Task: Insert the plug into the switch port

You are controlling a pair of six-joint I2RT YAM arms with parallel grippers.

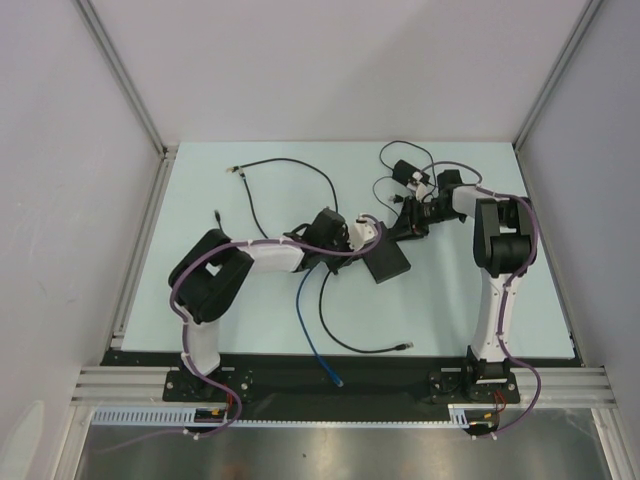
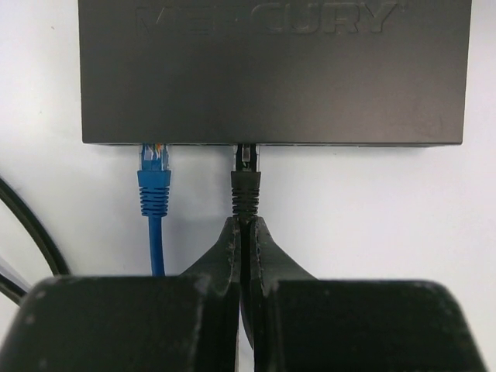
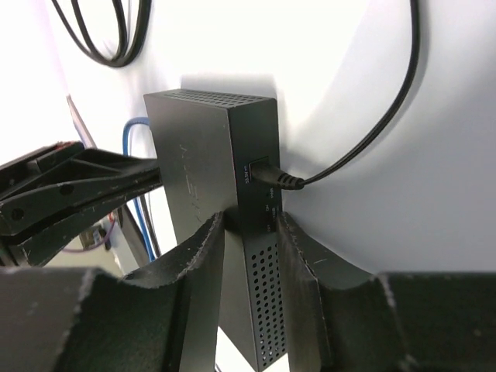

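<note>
The switch [image 2: 271, 70] is a flat black box, also in the top view [image 1: 390, 260]. My left gripper [image 2: 245, 226] is shut on the black cable just behind the ribbed boot of the black plug [image 2: 246, 190]. The plug's clear tip sits in a port on the switch's near edge, next to a blue plug [image 2: 153, 174] in another port. In the top view my left gripper [image 1: 362, 235] is at the switch's left end. My right gripper [image 3: 249, 221] is shut on the switch [image 3: 209, 163], one finger on each flat face, and appears in the top view [image 1: 412, 222].
A black power lead [image 3: 310, 178] is plugged into the switch's end. A small black adapter brick [image 1: 405, 172] lies at the back right. A loose black cable [image 1: 290, 165] lies at the back. The blue cable [image 1: 312, 330] and another black cable [image 1: 350, 345] trail toward the near edge.
</note>
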